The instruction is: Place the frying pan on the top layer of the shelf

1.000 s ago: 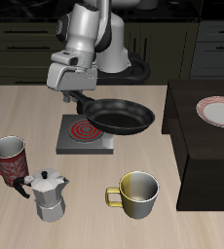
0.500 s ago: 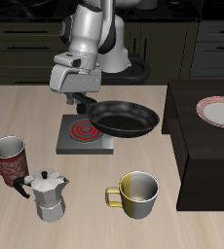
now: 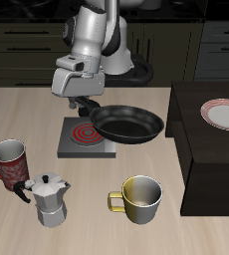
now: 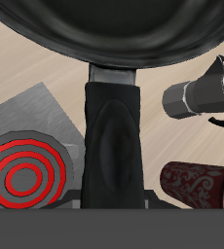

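The shelf (image 3: pixel 211 149) is cut off at the frame's edge.

Arm reaching down, hand (image 3: pixel 84 103) clamped, raised above table

you have a light wooden table (image 3: pixel 87 219) under everything. on it sits a grey stove plate (image 3: pixel 87 139) with a red spiral ring, set toward the middle. nearer the front edge stand a dark red patterned mug (image 3: pixel 9 159), a silver moka pot (image 3: pixel 49 197) just beside it, and a yellow-lined metal mug (image 3: pixel 138 197) apart from those two. the dark shelf (image 3: pixel 201 149) stands on the table at one side, and its top carries a white plate (image 3: pixel 224 115) with a red rim.
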You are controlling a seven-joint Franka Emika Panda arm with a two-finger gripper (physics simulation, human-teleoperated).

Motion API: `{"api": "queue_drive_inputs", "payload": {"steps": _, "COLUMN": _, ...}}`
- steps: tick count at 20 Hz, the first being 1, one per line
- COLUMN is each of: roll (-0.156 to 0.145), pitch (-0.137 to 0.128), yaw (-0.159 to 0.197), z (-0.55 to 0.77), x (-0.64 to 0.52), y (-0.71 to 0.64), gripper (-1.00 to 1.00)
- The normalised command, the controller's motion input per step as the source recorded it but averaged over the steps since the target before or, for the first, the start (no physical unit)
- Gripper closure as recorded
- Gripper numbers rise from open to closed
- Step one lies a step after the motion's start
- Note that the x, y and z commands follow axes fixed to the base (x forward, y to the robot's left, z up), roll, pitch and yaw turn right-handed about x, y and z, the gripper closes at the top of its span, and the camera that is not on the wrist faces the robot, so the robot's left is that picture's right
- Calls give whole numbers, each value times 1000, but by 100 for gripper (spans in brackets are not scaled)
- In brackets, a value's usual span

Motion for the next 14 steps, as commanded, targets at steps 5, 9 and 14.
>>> {"api": "queue_drive_inputs", "payload": {"steps": 5, "roll": -24, "pitch": 2, "yaw": 2, "z": -50, "x": 108, "y": -59, "gripper": 100}}
{"api": "queue_drive_inputs", "payload": {"steps": 9, "roll": -40, "pitch": -24, "yaw": -60, "z": 151, "x": 200, "y": -174, "gripper": 100}}
{"api": "queue_drive_inputs", "payload": {"steps": 14, "roll": -30, "pitch": 0, "yaw": -38, "z": -6, "x": 103, "y": -182, "gripper": 100}}
